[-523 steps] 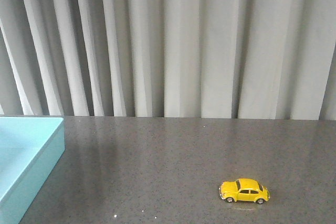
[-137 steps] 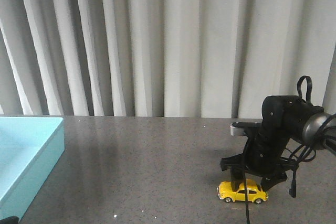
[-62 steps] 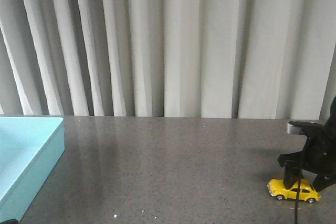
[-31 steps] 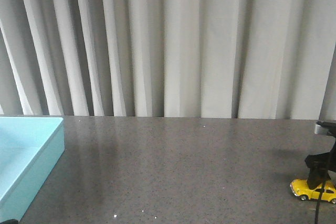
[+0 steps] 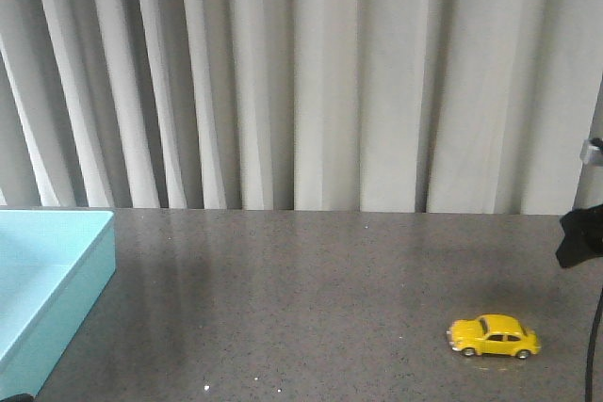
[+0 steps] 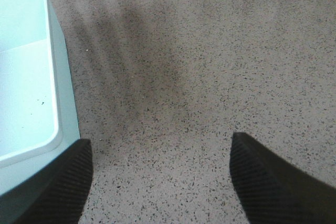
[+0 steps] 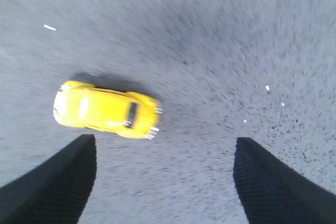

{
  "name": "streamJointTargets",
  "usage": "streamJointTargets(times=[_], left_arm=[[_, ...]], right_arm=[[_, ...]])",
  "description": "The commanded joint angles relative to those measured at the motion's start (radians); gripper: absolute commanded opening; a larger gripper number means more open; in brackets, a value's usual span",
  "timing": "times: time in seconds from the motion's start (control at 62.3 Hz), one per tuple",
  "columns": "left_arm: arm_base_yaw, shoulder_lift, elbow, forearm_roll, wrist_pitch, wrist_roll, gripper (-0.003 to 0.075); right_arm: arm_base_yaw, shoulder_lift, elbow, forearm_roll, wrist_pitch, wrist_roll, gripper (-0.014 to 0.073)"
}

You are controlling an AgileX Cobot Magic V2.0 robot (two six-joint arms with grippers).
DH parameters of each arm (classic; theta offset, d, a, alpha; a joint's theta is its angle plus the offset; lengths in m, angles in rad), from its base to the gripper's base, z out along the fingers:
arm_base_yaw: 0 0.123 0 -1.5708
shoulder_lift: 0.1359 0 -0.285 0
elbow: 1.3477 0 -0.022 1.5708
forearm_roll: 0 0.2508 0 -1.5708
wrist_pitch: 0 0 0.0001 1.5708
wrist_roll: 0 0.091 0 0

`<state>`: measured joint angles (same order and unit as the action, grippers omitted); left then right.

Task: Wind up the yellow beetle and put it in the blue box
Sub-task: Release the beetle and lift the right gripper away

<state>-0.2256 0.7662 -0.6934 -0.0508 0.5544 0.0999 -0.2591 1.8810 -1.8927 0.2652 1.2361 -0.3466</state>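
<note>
Grey speckled stone-look tabletop (image 5: 311, 298): runs the full width of the front view; pale pleated curtain (image 5: 301, 72) hangs behind its far edge.
Front view, small bright yellow toy beetle car with dark windows and silver wheels (image 5: 494, 337): stands on its wheels on the right part of the tabletop, near the front edge, touched by nothing.
Front view, beetle axis: long axis runs left to right across the view; which end is the nose cannot be told for sure.
Front view, large light turquoise-blue box with low straight walls (image 5: 71, 298): at the left edge, partly cut off, well apart from the beetle.
Front view, between beetle and box: bare tabletop only, with a few small white specks.
Front view, right arm: only a dark part at the right edge, above and beyond the beetle; fingers partly in sight here.
Left wrist view, left gripper (image 6: 157, 182): two dark textured fingers (image 6: 65, 187) spread wide with nothing between them, above bare tabletop.
Left wrist view, blue box: its corner and pale inner floor sit just beside one finger.
Right wrist view, right gripper (image 7: 163, 182): fingers (image 7: 273, 187) parted wide, holding nothing; picture blurred.
Right wrist view, beetle: on the tabletop beyond the fingertips, nearer one finger, clear of both; roof facing the camera, long axis crosswise to the fingers.
</note>
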Motion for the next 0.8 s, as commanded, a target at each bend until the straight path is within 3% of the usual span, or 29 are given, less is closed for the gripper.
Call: streamJointTargets(times=[0.0, 0.257, 0.417, 0.594, 0.786], left_arm=[[-0.007, 0.000, -0.021, -0.006, -0.056, 0.000, 0.0536], [-0.007, 0.000, -0.021, -0.005, -0.030, 0.000, 0.0536], [-0.007, 0.000, -0.021, -0.005, -0.030, 0.000, 0.0536], [-0.007, 0.000, -0.021, -0.005, -0.031, 0.000, 0.0536], [-0.007, 0.000, -0.021, -0.005, -0.042, 0.000, 0.0536]], right_arm=[[0.035, -0.139, -0.002, 0.011, -0.020, 0.024, 0.0526], [0.216, -0.520, 0.410, -0.084, -0.256, 0.083, 0.0526], [0.335, -0.759, 0.678, -0.221, -0.349, 0.227, 0.0526], [0.359, -0.978, 0.913, -0.343, -0.378, 0.374, 0.0526], [0.359, -1.126, 1.073, -0.366, -0.429, 0.387, 0.0526]])
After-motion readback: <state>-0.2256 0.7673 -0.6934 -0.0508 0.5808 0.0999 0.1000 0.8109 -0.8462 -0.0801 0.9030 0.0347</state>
